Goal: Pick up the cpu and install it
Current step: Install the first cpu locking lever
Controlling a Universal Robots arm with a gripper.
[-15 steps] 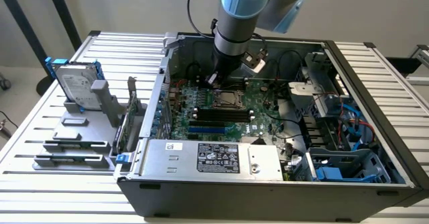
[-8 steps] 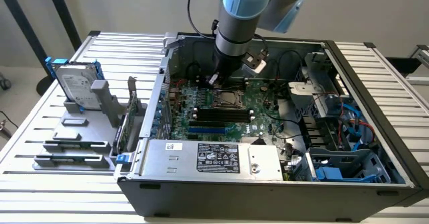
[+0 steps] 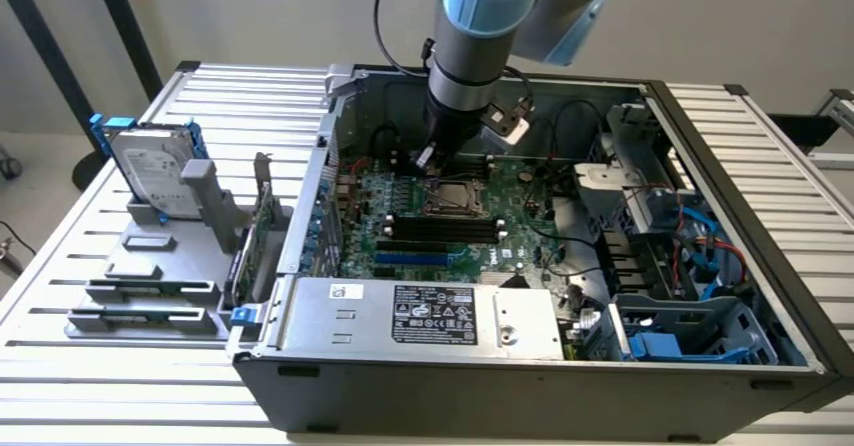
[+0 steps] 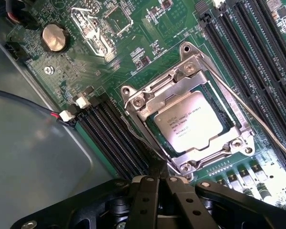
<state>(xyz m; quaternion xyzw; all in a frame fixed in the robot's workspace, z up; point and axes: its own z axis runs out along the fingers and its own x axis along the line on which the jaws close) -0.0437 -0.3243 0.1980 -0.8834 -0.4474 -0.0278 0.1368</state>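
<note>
Wrist view, item one: the cpu (image 4: 193, 121), silver-grey top with printed lettering, which I see seated flat in the metal socket frame (image 4: 190, 76) on the green motherboard (image 4: 148, 38). Item two: my end effector (image 4: 158, 183), black fingers clenched together with nothing between them, tips just beside the socket's near edge and apart from the chip. Item three: black memory slots (image 4: 117, 138) flanking the socket, a round coin battery (image 4: 54, 37). Exterior view: arm reaching down into the open computer case (image 3: 534, 366) on the slatted table (image 3: 80, 266); hard drive (image 3: 150, 174) with blue rails standing upright in a grey holder at the exterior view's left
</note>
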